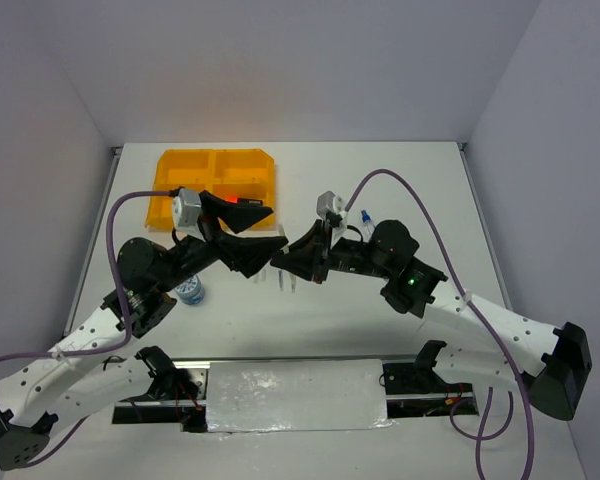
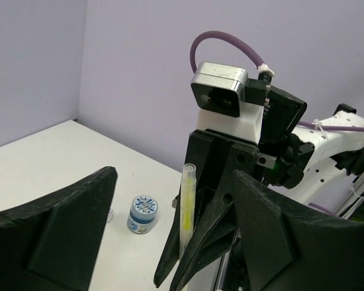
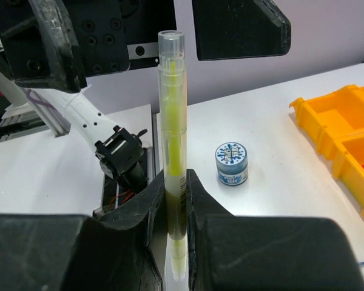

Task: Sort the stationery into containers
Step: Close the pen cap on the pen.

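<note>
Table: white table (image 1: 380,180) with an arm bolted at each near corner; the two wrists meet over its middle.
Left arm: left fingers (image 2: 54,236) stand wide apart with nothing between them, one on each side of the wrist view, pointing toward the right arm.
Right arm: right fingers (image 3: 127,242) are clamped on the lower part of a clear-barrelled pen with a yellow core (image 3: 171,91).
Pen: upright and lifted off the table, its clear capped end uppermost, just in front of the spread left fingers and not touched by them.
Tray: orange-yellow plastic tray with four rectangular compartments (image 1: 185,165) sits at the far left of the table, beyond the left wrist; a small red item (image 1: 242,190) lies in one compartment.
Jar: round blue-and-white jar (image 3: 232,163) stands on the table near the left arm, apart from the tray.
Bottle: blue-capped clear bottle (image 1: 366,218) lies on the table close beside the right wrist.
</note>
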Robot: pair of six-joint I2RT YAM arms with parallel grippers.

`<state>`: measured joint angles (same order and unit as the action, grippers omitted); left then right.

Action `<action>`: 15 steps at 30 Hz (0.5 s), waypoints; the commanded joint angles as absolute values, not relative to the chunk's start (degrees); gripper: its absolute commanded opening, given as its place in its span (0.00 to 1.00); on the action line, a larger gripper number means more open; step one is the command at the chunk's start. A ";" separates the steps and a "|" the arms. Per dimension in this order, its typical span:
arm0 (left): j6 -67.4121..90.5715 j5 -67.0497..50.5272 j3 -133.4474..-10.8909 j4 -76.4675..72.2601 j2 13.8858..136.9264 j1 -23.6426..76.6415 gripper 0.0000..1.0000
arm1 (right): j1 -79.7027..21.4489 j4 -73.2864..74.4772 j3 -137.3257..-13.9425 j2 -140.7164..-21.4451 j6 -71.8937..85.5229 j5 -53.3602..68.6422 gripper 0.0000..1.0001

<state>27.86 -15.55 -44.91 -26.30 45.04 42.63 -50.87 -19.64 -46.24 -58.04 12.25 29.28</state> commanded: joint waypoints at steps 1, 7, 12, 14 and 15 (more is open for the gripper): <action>29.27 -13.97 -47.55 -27.07 44.38 42.80 0.87 | -51.06 -19.95 -50.18 -58.53 11.07 29.09 0.00; 29.71 -13.10 -48.43 -26.28 45.44 42.80 0.68 | -50.98 -19.60 -51.24 -59.41 11.34 29.79 0.00; 29.97 -13.18 -48.51 -26.98 45.79 42.89 0.55 | -50.98 -19.08 -52.12 -60.55 10.99 29.88 0.00; 29.80 -13.71 -48.60 -26.89 46.14 42.80 0.47 | -50.98 -18.55 -53.08 -61.52 10.90 29.88 0.00; 29.79 -13.88 -48.69 -26.55 46.40 42.80 0.43 | -50.98 -18.20 -53.35 -61.70 10.81 30.23 0.00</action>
